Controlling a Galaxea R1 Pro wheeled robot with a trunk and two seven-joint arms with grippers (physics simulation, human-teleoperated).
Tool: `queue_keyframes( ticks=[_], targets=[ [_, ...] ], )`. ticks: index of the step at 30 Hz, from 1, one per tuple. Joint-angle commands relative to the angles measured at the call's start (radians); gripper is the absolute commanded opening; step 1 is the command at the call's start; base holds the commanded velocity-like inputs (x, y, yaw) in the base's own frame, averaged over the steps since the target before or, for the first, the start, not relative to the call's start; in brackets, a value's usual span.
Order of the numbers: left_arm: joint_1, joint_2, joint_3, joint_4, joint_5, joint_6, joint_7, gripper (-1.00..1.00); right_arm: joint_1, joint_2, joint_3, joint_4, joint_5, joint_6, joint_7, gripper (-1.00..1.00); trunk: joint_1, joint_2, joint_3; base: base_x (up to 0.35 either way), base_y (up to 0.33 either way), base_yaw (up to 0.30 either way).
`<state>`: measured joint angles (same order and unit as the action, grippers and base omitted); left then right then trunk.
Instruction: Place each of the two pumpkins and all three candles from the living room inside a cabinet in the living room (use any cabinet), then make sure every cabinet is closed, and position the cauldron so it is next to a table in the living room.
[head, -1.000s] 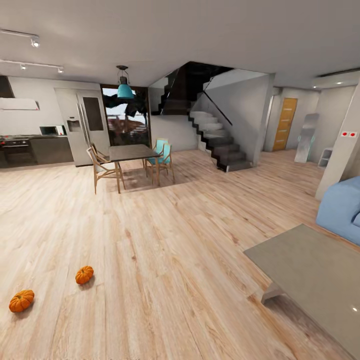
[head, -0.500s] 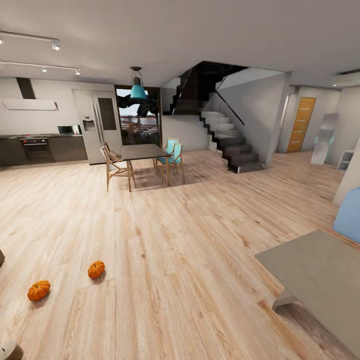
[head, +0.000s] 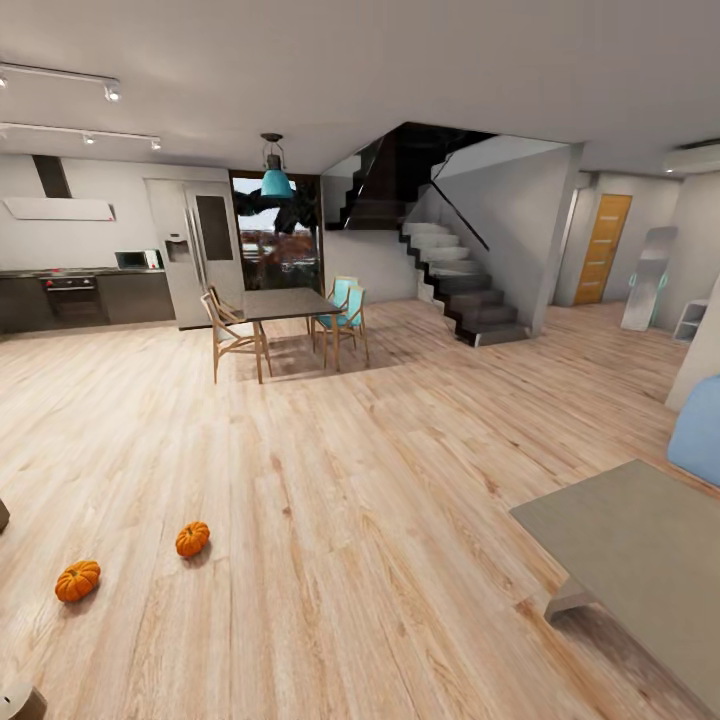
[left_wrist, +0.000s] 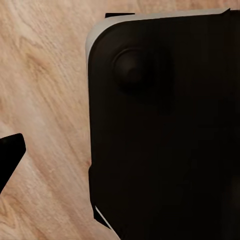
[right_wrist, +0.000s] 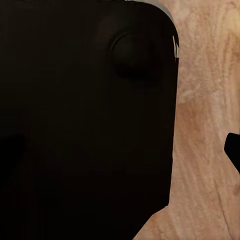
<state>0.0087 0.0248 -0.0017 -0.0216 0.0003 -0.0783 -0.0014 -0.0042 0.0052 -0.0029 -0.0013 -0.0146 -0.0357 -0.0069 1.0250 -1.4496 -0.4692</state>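
Observation:
Two small orange pumpkins lie on the wooden floor at the lower left of the head view, one (head: 77, 580) nearer the edge and the other (head: 192, 538) a little to its right. The low grey table (head: 640, 540) fills the lower right corner. A grey-beige rounded stub (head: 20, 703), possibly a candle, peeks in at the bottom left corner. In the left wrist view one black fingertip (left_wrist: 10, 152) shows over the floor beside a large black panel (left_wrist: 165, 130). The right wrist view shows another fingertip (right_wrist: 233, 150) beside a similar panel (right_wrist: 85, 115). Cabinet and cauldron are out of view.
A dark dining table (head: 285, 303) with wooden and teal chairs stands mid-room at the back. A black staircase (head: 465, 295) rises behind it. Kitchen units (head: 80, 295) and a fridge (head: 195, 250) line the far left wall. A blue sofa (head: 700, 440) sits at the right edge.
The head camera swung left during the first half second, shifting the whole picture right and bringing the stub into the corner. Since then the view holds still; the pumpkins have not moved.

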Motion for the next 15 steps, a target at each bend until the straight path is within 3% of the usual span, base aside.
queue_keyframes(
  ticks=[1,10,15],
  targets=[
    [0.001,0.0,-0.001,-0.001,-0.001,-0.001,0.0,1.0,0.0,0.0,0.0,0.0,-0.001,-0.007,-0.001,1.0,0.0,0.0,-0.001,0.0,0.0,0.096],
    [0.0,-0.003,0.002,-0.001,0.004,-0.001,-0.002,1.0,0.0,0.004,0.0,0.003,-0.001,-0.012,-0.001,1.0,0.0,0.0,-0.001,0.0,0.0,0.206],
    [0.001,-0.003,-0.001,-0.001,-0.001,-0.002,-0.01,1.0,0.0,0.019,0.002,0.003,0.006,-0.013,-0.002,1.0,0.0,0.0,-0.001,-0.046,0.0,0.241]
  ],
)
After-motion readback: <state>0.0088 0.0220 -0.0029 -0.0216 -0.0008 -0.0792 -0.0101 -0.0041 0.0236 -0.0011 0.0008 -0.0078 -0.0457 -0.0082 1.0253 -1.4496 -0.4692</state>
